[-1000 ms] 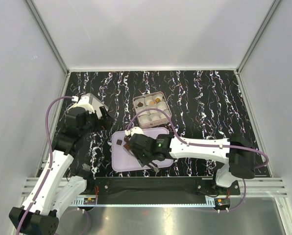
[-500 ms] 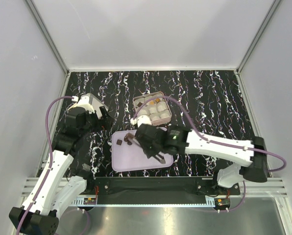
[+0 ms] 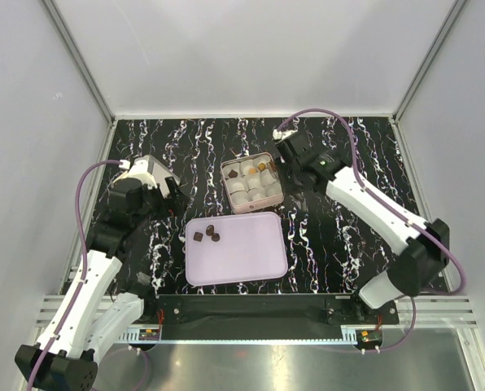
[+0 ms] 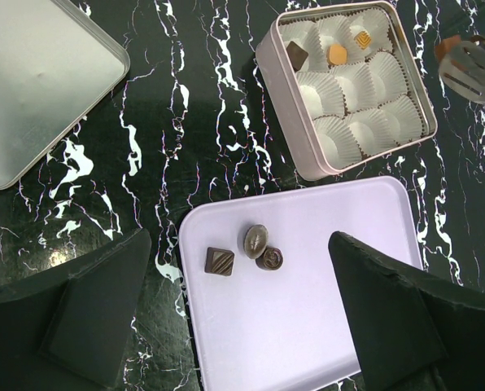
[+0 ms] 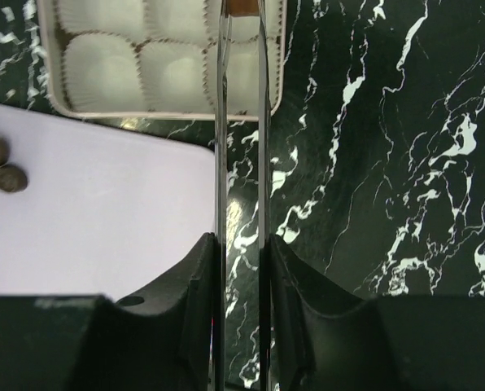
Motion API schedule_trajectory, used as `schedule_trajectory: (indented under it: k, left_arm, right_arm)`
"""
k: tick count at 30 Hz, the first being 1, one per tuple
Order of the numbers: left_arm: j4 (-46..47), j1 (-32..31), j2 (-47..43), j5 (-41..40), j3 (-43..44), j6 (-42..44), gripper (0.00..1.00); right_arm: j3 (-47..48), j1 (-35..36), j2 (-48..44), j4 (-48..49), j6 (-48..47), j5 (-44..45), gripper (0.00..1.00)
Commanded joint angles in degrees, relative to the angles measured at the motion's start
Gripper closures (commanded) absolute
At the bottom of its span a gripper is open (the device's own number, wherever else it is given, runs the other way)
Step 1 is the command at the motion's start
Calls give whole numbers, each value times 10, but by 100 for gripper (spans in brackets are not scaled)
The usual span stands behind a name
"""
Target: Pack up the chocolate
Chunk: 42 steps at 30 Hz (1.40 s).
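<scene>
While one second ago the right gripper (image 3: 277, 160) was low over the left part of the tray (image 3: 251, 261), it has now swung away to the far right corner of the tin (image 4: 328, 171). Its thin fingers are clenched on one brown chocolate (image 5: 242, 6), which shows between the tips at the top of the right wrist view, in line with the right column of paper cups (image 5: 177, 69). From the left wrist view the same piece seems just right of the tin, so I cannot tell if it is already above a cup. This means, I think, that one pick is done and the placing is the step in hand. Three packed chocolates (image 4: 336, 54) sit in the far row of cups. Three loose chocolates (image 4: 255, 240) lie close together on the left part of the tray, so about half of the work is left. The left gripper (image 3: 176, 197) hangs near the left side of the tray, jaws wide apart and holding nothing.
</scene>
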Motion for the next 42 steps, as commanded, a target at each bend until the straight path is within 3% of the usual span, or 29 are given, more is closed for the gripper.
schedule_trajectory:
  k: [1, 12, 32, 42]
  left_arm:
    - [15, 3, 2, 4, 17, 2, 1]
    - [15, 3, 4, 8, 17, 2, 1]
    - [17, 3, 5, 9, 17, 1, 1]
    - [16, 3, 5, 6, 17, 1, 1]
  right_arm:
    - [27, -29, 31, 58, -36, -46, 73]
    - [53, -53, 112, 87, -42, -61, 70]
    - [-2, -54, 80, 84, -27, -50, 69]
    - [-7, -54, 81, 85, -23, -48, 62]
